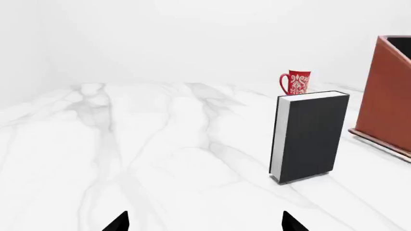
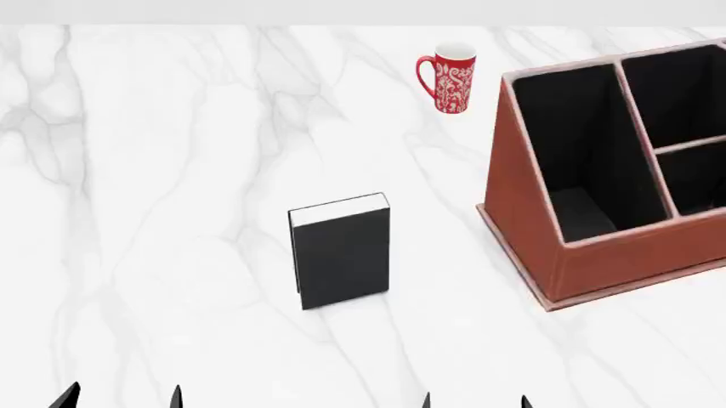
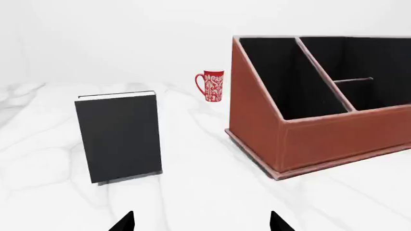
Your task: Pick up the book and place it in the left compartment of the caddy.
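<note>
- Nearest the robot, only the black fingertips of the left gripper point(image 2: 119, 397) and the right gripper point(image 2: 474, 401) show at the head view's lower edge, at about 7 and 5 o'clock; each pair stands spread apart with nothing between, so both are released.
- Farther out, near the middle of the white marble-patterned table point(image 2: 170, 212), the thick plain black hardcover book with white page edges point(image 2: 339, 251) stands upright on its bottom edge, clear of both grippers. Its cover bears no title or writing that can be read.
- At 3 o'clock from the book, apart from it, sits the large reddish-brown leather-like caddy with pale edges and black lining point(image 2: 533, 246). Its long left compartment point(image 2: 579, 153), behind the slanted outer wall, holds nothing.
- Farthest, at about 1 o'clock from the book, stands the red mug with a white ornamental pattern point(image 2: 451, 78); no lettering is legible on it.
</note>
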Available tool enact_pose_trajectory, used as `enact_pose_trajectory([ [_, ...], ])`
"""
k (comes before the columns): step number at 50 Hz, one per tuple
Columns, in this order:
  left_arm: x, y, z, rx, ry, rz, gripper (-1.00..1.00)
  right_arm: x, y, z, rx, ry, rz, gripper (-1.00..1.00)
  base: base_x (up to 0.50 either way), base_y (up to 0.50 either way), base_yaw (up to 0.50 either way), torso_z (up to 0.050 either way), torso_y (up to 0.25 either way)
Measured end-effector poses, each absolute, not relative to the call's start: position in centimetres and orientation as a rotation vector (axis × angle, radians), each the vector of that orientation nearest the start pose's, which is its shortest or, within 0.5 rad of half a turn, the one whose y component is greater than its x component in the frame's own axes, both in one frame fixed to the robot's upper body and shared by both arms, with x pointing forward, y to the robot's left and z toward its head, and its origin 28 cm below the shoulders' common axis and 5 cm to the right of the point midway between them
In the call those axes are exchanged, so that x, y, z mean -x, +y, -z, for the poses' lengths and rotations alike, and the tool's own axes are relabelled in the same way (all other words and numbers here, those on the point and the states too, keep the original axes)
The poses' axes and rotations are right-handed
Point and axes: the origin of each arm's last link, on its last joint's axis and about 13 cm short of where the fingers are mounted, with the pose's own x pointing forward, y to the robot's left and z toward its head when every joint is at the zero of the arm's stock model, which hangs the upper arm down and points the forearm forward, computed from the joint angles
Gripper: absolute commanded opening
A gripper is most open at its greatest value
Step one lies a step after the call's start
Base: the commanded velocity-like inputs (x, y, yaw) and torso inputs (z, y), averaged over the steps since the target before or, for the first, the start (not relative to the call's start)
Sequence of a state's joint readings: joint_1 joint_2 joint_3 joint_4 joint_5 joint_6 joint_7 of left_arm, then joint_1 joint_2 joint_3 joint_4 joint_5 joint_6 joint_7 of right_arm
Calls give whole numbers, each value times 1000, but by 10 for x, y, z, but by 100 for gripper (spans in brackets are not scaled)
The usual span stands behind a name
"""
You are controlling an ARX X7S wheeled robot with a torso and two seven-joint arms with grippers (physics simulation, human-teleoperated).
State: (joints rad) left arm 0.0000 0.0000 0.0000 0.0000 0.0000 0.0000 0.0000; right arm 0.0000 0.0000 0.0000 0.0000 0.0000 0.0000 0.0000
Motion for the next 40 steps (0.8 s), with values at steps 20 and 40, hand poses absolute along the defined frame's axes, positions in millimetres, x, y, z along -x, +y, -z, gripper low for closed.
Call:
enact_pose_trajectory([
  [20, -211, 206, -13, 0, 0, 0, 100, -209, -96, -13, 7, -4, -4, 100, 0, 0, 0, 0, 0],
  [40, -210, 205, -15, 4, -11, 0, 100, -209, -96, -14, 9, -10, 0, 100, 0, 0, 0, 0, 0],
])
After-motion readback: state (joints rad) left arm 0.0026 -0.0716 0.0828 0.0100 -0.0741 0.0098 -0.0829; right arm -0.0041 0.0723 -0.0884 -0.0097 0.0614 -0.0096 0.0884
